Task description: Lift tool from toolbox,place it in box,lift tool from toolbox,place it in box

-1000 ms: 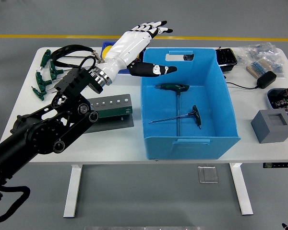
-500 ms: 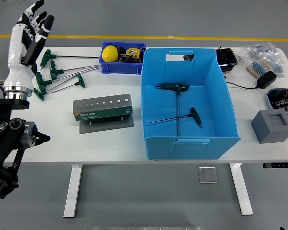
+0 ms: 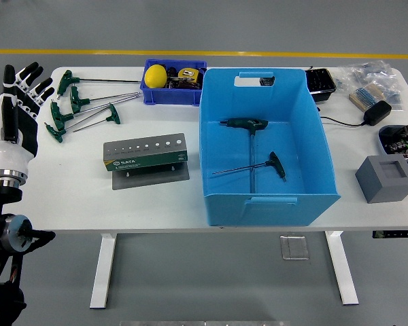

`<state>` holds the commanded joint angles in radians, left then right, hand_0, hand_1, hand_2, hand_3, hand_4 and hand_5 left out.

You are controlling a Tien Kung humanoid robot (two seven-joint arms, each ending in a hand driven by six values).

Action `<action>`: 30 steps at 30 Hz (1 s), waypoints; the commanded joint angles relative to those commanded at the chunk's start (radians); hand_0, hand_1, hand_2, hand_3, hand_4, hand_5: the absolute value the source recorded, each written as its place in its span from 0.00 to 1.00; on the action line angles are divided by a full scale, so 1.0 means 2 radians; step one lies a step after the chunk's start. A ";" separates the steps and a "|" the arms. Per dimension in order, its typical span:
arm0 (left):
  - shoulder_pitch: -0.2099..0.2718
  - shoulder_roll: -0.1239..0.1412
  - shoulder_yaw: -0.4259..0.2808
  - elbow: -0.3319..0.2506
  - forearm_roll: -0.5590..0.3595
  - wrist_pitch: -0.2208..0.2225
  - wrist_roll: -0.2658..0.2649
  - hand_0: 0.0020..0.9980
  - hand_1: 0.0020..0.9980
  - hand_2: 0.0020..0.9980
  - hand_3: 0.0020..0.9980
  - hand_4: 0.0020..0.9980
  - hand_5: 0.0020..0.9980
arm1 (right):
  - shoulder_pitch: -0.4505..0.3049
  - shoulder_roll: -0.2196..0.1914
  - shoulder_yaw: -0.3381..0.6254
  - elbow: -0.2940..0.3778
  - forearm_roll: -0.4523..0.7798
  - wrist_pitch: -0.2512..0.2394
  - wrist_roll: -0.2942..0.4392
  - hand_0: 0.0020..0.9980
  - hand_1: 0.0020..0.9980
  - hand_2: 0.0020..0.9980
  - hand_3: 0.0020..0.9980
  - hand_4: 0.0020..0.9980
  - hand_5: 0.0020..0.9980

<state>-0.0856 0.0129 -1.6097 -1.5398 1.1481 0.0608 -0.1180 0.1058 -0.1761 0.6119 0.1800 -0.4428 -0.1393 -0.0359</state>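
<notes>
Head view: left hand (image 3: 15, 112) empty, fingers spread, upright off the worktop's (image 3: 75, 197) left edge. Right arm not visible. Two T-handle tools (image 3: 258, 153) already lie in the blue box (image 3: 306, 129); more keys (image 3: 78, 105) are fanned out just beside my hand, and the rack (image 3: 145, 155) stands empty. For the next pick I'd come down over a green handle, pinch the handle, not the shaft, and lift straight up before swinging right.
</notes>
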 joint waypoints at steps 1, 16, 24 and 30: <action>-0.002 0.003 0.001 -0.001 0.004 -0.004 0.004 0.78 0.78 0.86 0.78 1.00 0.98 | 0.002 0.000 -0.001 0.000 0.001 0.000 0.000 0.61 0.55 0.67 0.74 0.96 0.94; -0.004 0.008 -0.012 -0.001 0.010 -0.002 0.024 0.78 0.78 0.86 0.78 1.00 0.99 | 0.014 -0.006 -0.019 0.000 0.014 0.002 -0.001 0.61 0.55 0.67 0.74 0.95 0.94; -0.005 0.010 -0.017 0.002 0.016 0.004 0.033 0.77 0.78 0.86 0.78 1.00 0.99 | 0.018 -0.009 -0.030 0.000 0.020 0.001 0.002 0.61 0.55 0.67 0.74 0.95 0.95; -0.006 0.007 -0.020 0.002 0.023 0.007 0.034 0.77 0.78 0.86 0.78 1.00 1.00 | 0.014 -0.007 -0.042 0.000 0.028 -0.001 0.003 0.61 0.55 0.67 0.73 0.95 0.95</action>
<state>-0.0973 0.0268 -1.6492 -1.5361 1.1946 0.0747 -0.0491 0.1347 -0.1902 0.5286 0.1800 -0.3876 -0.1408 -0.0293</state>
